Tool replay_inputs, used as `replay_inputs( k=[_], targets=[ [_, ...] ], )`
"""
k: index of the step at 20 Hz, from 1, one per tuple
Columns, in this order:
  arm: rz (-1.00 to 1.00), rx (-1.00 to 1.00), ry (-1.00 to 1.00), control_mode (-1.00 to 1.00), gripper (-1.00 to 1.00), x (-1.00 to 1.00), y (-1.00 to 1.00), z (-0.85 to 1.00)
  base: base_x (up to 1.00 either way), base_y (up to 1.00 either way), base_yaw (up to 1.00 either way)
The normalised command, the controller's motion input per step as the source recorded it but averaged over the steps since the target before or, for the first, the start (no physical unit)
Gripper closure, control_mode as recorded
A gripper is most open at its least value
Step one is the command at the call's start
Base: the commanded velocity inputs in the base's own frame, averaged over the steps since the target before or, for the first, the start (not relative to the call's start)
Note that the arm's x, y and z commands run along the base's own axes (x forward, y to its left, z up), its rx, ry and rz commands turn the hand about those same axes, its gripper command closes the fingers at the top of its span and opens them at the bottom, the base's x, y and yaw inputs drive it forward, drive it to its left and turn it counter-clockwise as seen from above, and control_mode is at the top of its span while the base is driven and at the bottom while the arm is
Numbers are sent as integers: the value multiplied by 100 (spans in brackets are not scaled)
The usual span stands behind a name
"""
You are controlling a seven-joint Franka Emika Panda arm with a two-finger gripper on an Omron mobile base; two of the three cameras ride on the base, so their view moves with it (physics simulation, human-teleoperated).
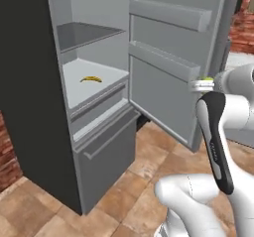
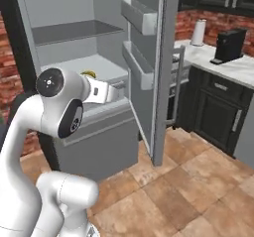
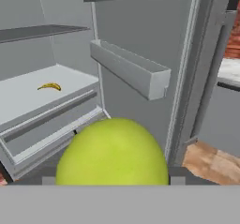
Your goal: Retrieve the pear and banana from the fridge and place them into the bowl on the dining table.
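Standing wide open, the fridge shows its light grey inside, its door swung to the right with two shelf bins on it. The banana lies alone on the lower shelf, above a closed drawer front. In the hand view the pear sits large and yellow-green right at the gripper, which looks clamped on it, outside the fridge and in front of the open door. Brown tiled floor runs below; red brick wall, dark cabinets and a marble counter carrying a black appliance stand to the right.
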Motion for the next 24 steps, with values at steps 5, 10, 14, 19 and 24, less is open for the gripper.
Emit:
replay_inputs(
  k=[5,10,14,19,24],
  targets=[
    [0,0,0,100,100,0,0,0,-54,4,-62],
    [0,0,0,100,100,0,0,0,-60,0,-60],
    [0,0,0,100,100,0,0,0,-52,0,-56],
    [0,0,0,100,100,0,0,0,-45,0,-50],
    [0,0,0,100,100,0,0,0,-46,-11,-38]
  ],
)
